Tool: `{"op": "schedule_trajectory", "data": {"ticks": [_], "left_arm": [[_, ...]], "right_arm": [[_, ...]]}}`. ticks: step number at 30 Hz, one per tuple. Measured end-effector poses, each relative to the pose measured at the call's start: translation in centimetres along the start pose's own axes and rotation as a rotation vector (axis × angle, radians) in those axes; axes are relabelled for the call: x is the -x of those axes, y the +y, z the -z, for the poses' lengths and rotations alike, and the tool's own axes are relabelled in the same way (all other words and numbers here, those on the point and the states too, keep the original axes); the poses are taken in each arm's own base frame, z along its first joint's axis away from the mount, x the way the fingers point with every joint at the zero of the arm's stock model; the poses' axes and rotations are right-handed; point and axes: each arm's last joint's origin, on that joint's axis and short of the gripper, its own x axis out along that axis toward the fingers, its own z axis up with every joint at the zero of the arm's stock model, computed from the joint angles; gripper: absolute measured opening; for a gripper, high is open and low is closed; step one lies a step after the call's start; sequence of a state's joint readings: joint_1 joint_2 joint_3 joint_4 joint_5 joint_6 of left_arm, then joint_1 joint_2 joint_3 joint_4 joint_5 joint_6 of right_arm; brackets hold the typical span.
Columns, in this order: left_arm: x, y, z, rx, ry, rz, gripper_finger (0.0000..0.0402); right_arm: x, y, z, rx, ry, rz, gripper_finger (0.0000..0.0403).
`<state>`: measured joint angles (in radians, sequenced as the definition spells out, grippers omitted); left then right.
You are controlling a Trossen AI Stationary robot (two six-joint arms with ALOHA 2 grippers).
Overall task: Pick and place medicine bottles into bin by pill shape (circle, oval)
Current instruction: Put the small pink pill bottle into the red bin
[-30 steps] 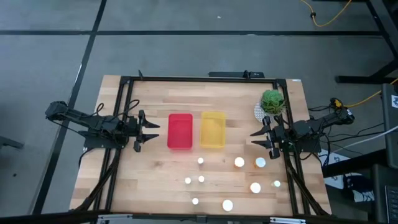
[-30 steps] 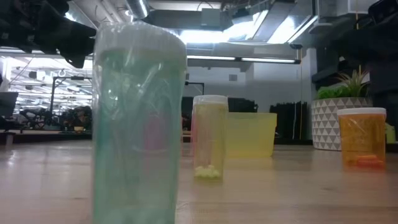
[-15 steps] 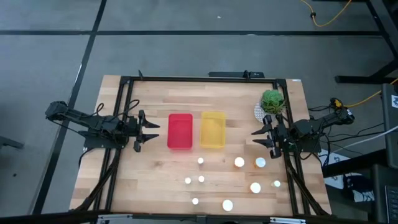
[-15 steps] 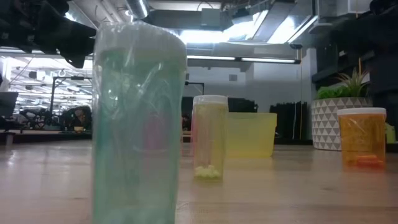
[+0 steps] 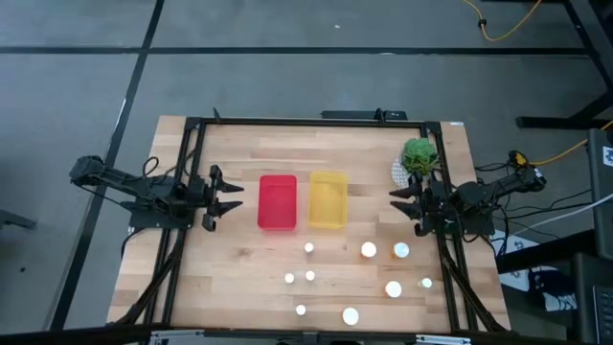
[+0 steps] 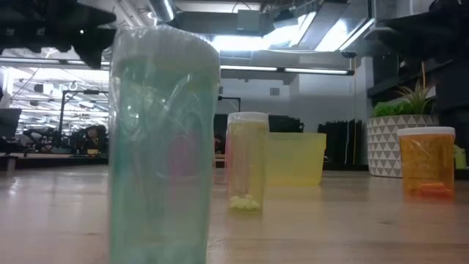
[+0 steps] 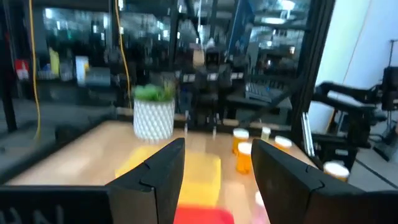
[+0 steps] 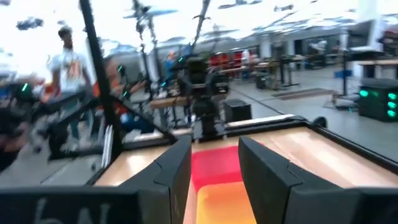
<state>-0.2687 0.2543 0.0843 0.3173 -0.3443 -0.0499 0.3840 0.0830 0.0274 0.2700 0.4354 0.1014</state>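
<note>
High view: nine bottles (image 5: 369, 250) near yellow bin (image 5: 328, 200). Low view alone shows pills inside. Left claw (image 5: 228, 196), right claw (image 5: 398, 204) spread, empty.

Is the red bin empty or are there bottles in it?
Empty. From above, the red bin shows only bare red inside.

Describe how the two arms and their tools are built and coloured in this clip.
Both arms are dark, nearly black, jointed links with thin cables along them. The left tool and right tool each end in two pointed black fingers. In the left wrist view the fingers are broad matte black wedges with angular edges; the right wrist view shows the same. White lettering is partly visible in the right wrist view. A yellow cable runs off near the right arm's base.
</note>
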Motion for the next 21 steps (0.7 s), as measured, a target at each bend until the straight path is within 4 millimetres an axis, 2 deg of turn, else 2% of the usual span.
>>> {"op": "schedule_trajectory", "data": {"ticks": [6, 11, 16, 21], "left_arm": [[0.1, 0.3, -1.0, -0.053, -0.094, -0.112, 0.0179], [0.1, 0.3, -1.6, -0.06, -0.153, -0.119, 0.0179], [-0.2, 0.1, -3.3, -0.001, -0.176, -0.127, 0.0179], [-1.8, -0.5, -5.2, -0.01, -0.058, -0.138, 0.0179]], "right_arm": [[0.0, 0.0, -1.3, -0.012, -0.1, 0.046, 0.0135], [0.0, 0.2, -3.7, -0.018, -0.118, 0.044, 0.0135], [-0.3, 0.7, -7.0, -0.018, -0.021, 0.051, 0.0135], [-1.0, 1.4, -10.1, -0.028, 0.166, 0.061, 0.0135]]}}
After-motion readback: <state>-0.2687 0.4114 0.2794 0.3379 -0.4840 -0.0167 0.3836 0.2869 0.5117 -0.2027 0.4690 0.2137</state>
